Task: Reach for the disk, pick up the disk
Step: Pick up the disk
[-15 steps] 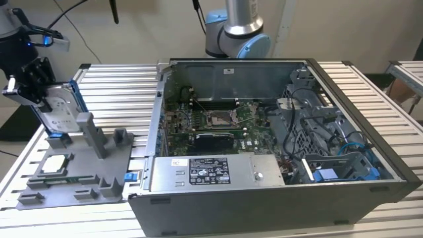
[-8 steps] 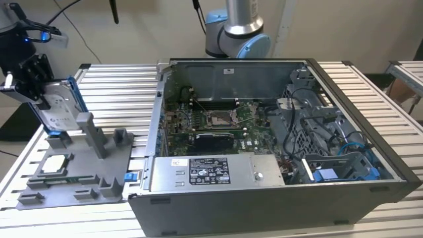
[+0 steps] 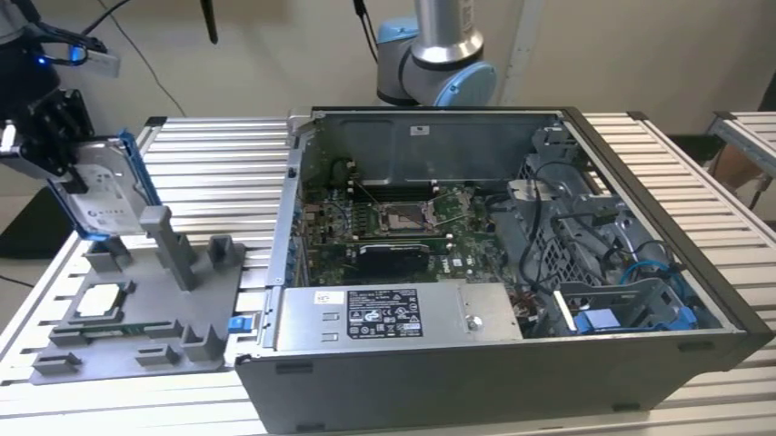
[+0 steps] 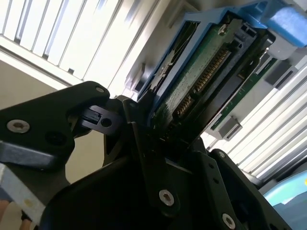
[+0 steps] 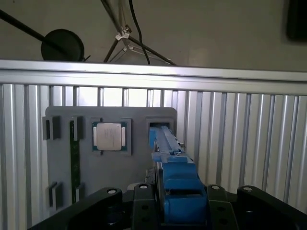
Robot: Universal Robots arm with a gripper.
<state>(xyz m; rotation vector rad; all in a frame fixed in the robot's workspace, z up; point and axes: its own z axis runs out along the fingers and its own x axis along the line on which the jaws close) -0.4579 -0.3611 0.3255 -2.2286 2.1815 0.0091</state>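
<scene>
Fingers point(image 5: 144, 206) pinch the disk point(image 5: 175, 175) by its blue frame (green circuit board showing in the second wrist view). The gripper point(image 3: 67, 168) holds it on edge over the gray holder's point(image 3: 134, 318) far end, at the exterior view's left of the open computer case point(image 3: 485, 272).

White label on the disk point(image 3: 107, 202), print illegible, label on the power supply point(image 3: 378, 316), equally unreadable

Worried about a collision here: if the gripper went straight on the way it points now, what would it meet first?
The gripper, shut on the disk, points down at the gray fixture tray. Most likely the disk's lower edge would press into the tray's slot first. Whether any gap is left there is unclear.
</scene>
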